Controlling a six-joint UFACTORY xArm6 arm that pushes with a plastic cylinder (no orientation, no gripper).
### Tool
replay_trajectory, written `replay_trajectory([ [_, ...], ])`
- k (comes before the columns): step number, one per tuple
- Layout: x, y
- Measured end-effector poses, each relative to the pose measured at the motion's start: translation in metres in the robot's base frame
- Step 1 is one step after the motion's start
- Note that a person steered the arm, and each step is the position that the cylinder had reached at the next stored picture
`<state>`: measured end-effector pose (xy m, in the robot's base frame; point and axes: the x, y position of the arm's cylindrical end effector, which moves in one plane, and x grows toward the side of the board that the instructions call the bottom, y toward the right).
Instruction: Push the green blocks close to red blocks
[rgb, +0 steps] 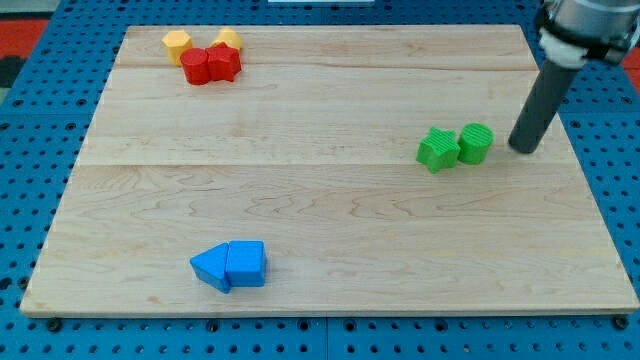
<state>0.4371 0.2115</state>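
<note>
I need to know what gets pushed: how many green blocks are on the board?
2, side by side at the view's right: a green star block and a green cylinder block. My tip sits just right of the cylinder. None appear hidden.

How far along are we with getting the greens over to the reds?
Nothing looks done yet: the green star block and green cylinder block sit at the view's right, far from the two red blocks at the top left. In hand: my tip stands just right of the cylinder. The whole push remains.
</note>
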Motion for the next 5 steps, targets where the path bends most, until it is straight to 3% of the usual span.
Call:
replay_trajectory([
  [1, 0.000, -0.095],
  [4, -0.057, -0.250],
  [5, -0.091, -0.251],
])
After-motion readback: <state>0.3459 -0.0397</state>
